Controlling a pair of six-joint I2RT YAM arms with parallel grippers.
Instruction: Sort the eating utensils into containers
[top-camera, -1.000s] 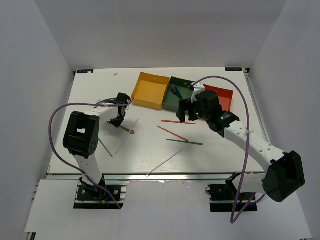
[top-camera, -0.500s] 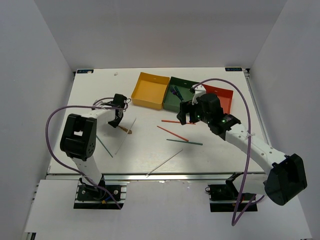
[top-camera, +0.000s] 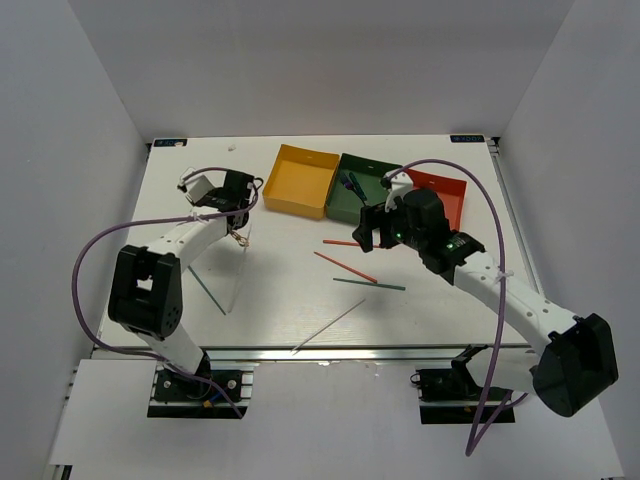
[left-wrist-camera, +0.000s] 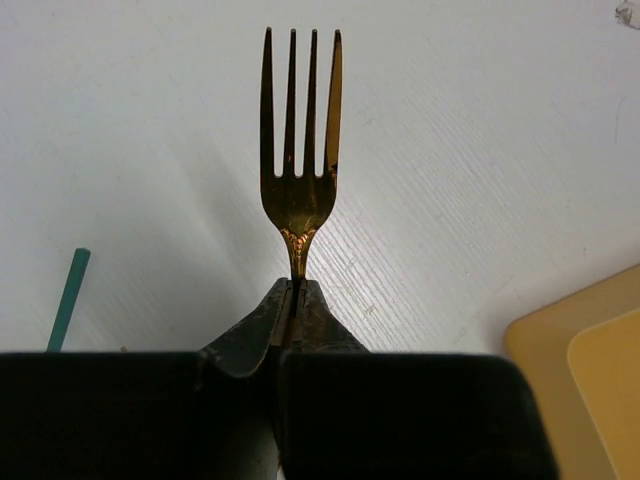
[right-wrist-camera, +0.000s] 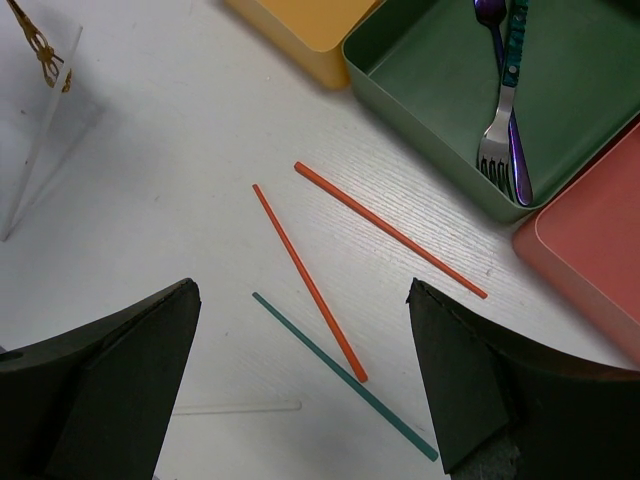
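My left gripper (top-camera: 238, 220) is shut on the handle of a gold fork (left-wrist-camera: 298, 150) and holds it above the table, left of the yellow tray (top-camera: 298, 180); its fingertips (left-wrist-camera: 293, 292) pinch the neck. My right gripper (top-camera: 375, 228) is open and empty, hovering over two red chopsticks (right-wrist-camera: 390, 230) (right-wrist-camera: 310, 282) and a green chopstick (right-wrist-camera: 345, 375). The dark green tray (top-camera: 372, 172) holds a purple spoon and a silver fork (right-wrist-camera: 505, 120). The red-orange tray (top-camera: 440, 195) stands at the right.
A pale chopstick (top-camera: 328, 326) lies near the front edge. Another green chopstick (top-camera: 210, 295) and a pale one (top-camera: 240, 275) lie at the left, below the left gripper. The trays stand side by side along the back of the table.
My left gripper has carried the gold fork off the table, up and toward the back. The right gripper has barely shifted and stays open.
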